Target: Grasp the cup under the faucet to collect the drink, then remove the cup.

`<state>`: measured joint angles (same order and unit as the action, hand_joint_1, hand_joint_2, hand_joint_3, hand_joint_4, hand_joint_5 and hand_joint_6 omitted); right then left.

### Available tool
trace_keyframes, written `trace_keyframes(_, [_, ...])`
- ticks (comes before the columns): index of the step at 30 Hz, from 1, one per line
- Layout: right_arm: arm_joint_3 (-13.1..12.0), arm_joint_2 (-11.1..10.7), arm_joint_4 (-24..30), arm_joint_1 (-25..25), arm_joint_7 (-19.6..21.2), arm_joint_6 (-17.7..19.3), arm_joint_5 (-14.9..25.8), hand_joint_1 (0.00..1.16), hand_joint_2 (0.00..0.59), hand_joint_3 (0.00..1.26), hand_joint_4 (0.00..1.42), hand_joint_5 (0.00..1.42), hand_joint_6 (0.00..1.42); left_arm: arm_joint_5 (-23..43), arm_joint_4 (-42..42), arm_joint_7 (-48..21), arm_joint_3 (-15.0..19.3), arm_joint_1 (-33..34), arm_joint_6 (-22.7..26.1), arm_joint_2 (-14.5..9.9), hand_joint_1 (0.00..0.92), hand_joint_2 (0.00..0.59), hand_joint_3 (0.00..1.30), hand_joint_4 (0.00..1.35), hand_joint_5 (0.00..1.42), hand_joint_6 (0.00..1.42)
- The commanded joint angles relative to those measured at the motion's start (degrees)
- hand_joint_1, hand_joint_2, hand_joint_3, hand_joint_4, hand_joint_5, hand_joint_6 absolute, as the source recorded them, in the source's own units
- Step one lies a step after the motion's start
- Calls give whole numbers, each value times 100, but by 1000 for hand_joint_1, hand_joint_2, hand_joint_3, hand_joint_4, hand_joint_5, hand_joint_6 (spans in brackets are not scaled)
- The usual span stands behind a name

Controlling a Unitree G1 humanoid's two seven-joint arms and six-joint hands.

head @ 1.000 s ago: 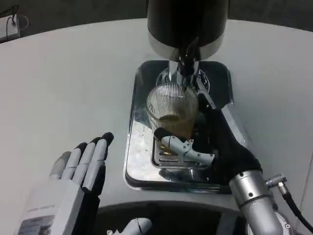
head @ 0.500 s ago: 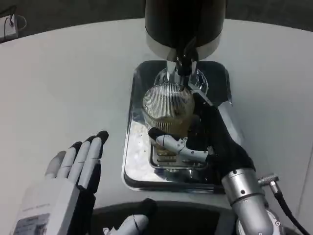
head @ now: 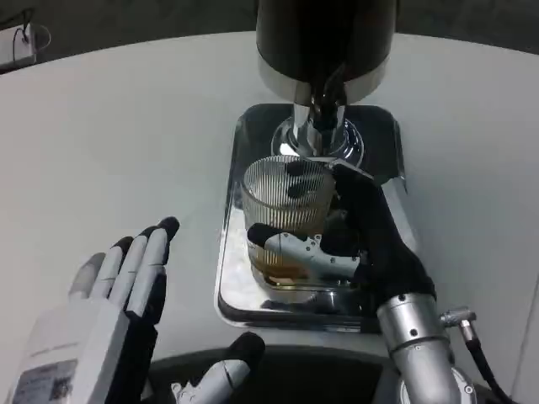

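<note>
white tabletop (head: pixel 126 126); dark room behind | ribbed cup (head: pixel 285 215) on steel tray (head: pixel 232 278), below faucet (head: pixel 318 105) | right robot hand (head: pixel 354 244) clasps cup; left robot hand (head: pixel 118 295) spread, empty | dispenser (head: pixel 324 38) top cropped

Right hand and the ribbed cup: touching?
Touching. The head view shows the right hand with fingers wrapped around the ribbed cup over the drip tray.

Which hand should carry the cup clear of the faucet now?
The right hand: it already grips the ribbed cup with amber drink in it, over the steel tray. The left hand hovers open over the table, apart from it.
</note>
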<state>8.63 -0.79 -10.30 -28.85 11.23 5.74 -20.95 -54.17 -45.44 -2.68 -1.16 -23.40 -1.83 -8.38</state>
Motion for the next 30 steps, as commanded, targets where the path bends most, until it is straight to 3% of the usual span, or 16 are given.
trace_keyframes(1, [-76,-92,112,208,-9,74,56,1157,144,716,911,1135,1424,64,65,-52,-36,46,39,21,0,170,0,0,0,0])
trace_keyframes(8, [-42,-143,641,516,-124,167,134,1162,125,768,969,1177,1424,45,146,-8,-99,144,4,32,0,167,0,0,0,0])
trace_keyframes(18, [374,-444,1571,1261,-321,446,-205,1162,99,792,971,1181,1424,-86,223,98,-218,211,-13,47,0,145,0,0,0,0])
trace_keyframes(30, [120,-599,2612,2152,-649,426,154,1162,92,815,983,1181,1424,-57,193,204,-201,158,-132,-26,0,109,0,0,0,0])
